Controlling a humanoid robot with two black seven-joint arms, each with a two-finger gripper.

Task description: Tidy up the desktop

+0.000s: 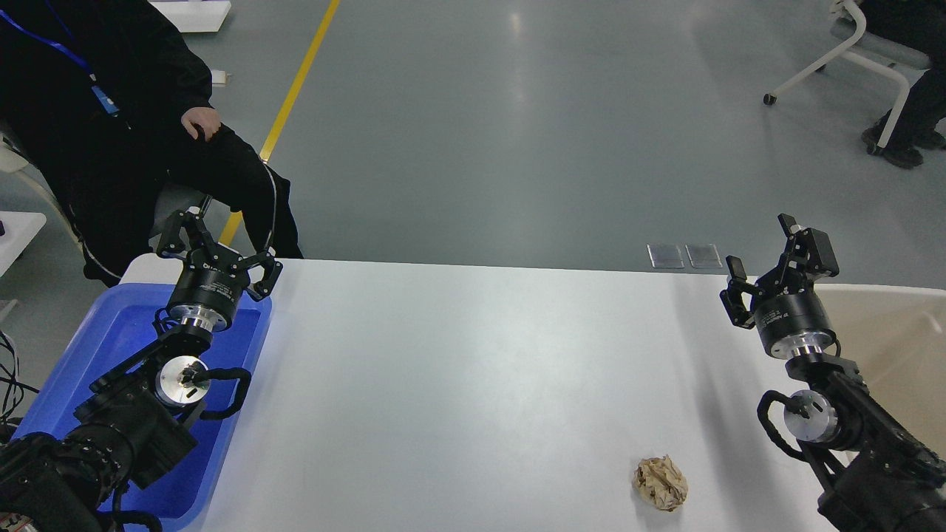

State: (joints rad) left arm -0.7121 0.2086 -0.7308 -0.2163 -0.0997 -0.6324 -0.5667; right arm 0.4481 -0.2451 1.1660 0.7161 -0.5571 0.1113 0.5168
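The white desktop (473, 384) fills the lower middle of the head view. A crumpled ball of brownish paper (661, 482) lies on it near the front right. My left gripper (216, 250) hangs open above the far end of the blue bin (111, 347), with nothing between its fingers. Over the desktop's right edge, beside the beige tub (898, 340), my right gripper (776, 260) is open and empty. It sits well behind and to the right of the paper ball.
A seated person in black (111, 133) is close behind the left corner of the desktop. A yellow floor line (295, 89) runs away behind. At the far right stand a white chair (857, 52) and another person's legs.
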